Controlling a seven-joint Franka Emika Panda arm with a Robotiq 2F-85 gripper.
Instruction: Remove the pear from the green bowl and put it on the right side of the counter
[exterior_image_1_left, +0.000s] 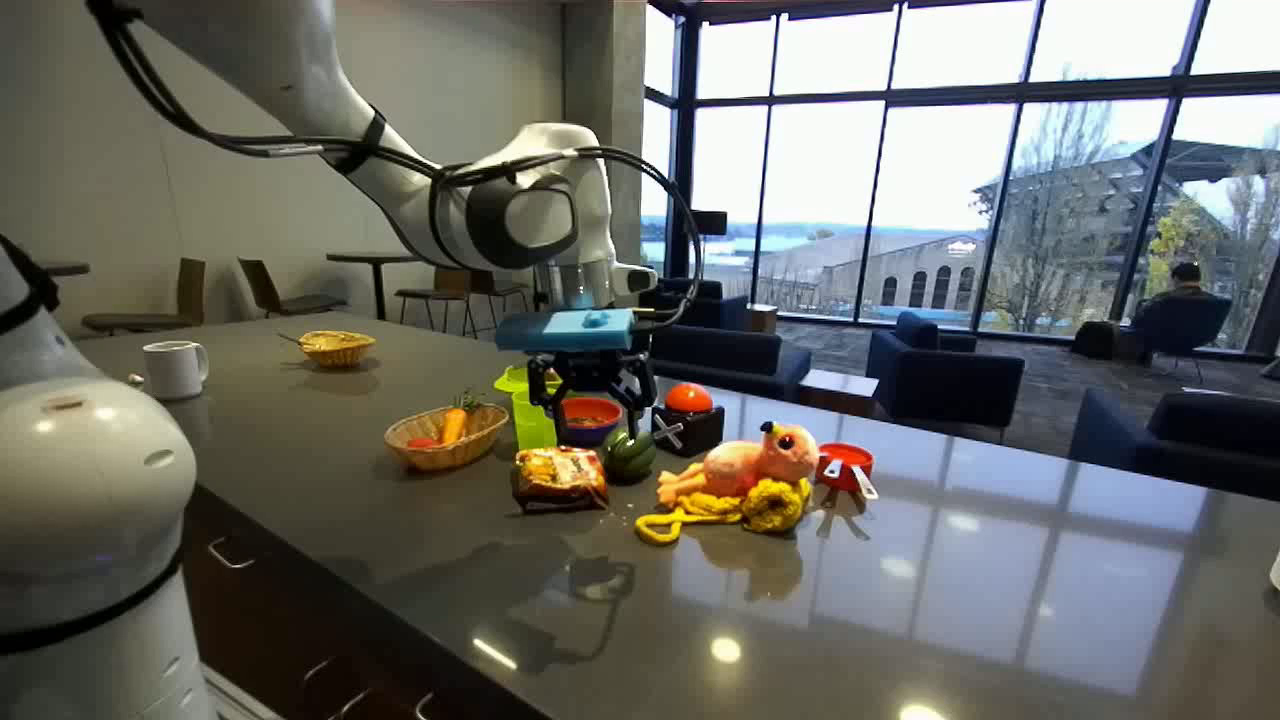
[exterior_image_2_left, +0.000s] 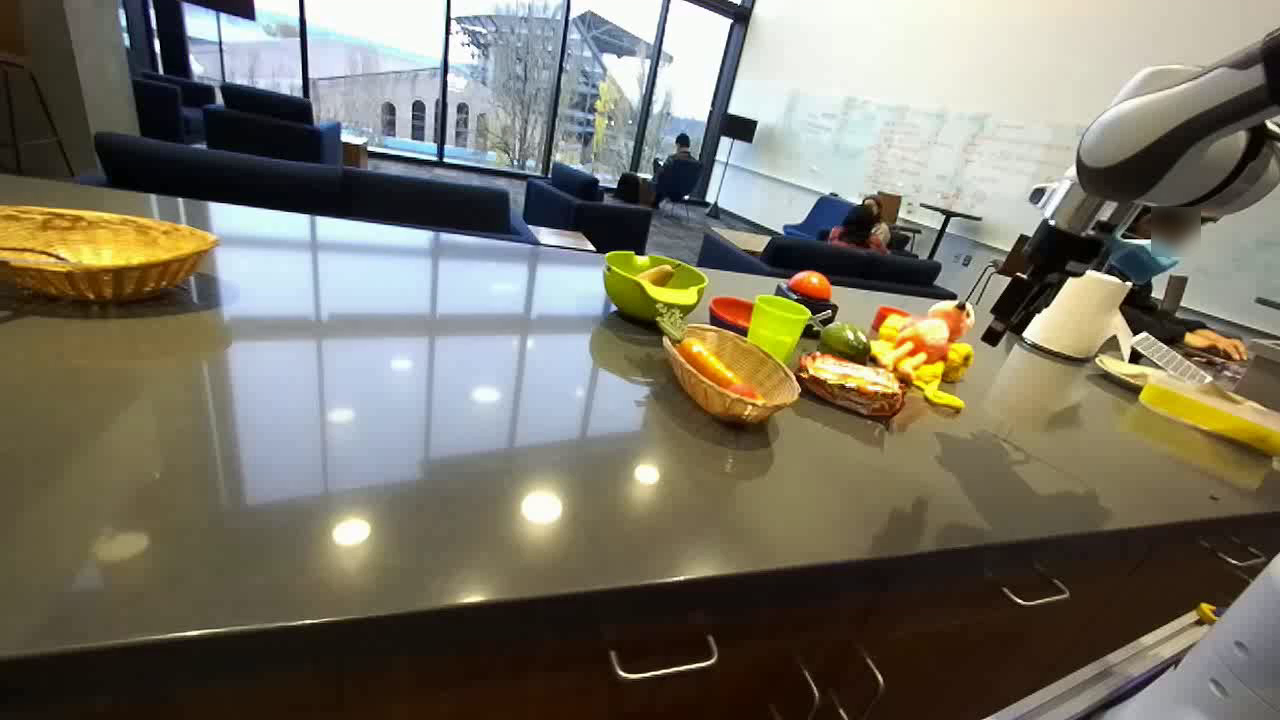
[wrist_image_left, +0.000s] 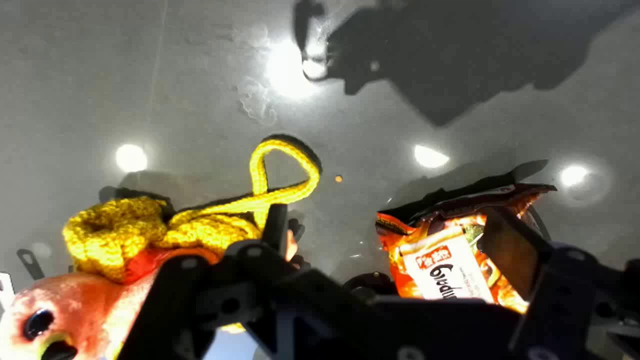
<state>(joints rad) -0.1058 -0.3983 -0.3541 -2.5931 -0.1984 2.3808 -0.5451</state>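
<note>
Our end effector (wrist_image_left: 386, 215) stands spread, empty — presumably because what we take for the pear (exterior_image_2_left: 657, 274) sits in the green bowl (exterior_image_2_left: 636, 297), ungrasped.

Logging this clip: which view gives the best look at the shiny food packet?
The wrist view. The packet shows largest there, its printed white label turned up to the camera, though the open gripper hides part of it. Both exterior views show the packet smaller and more from the side, with no print legible.
</note>
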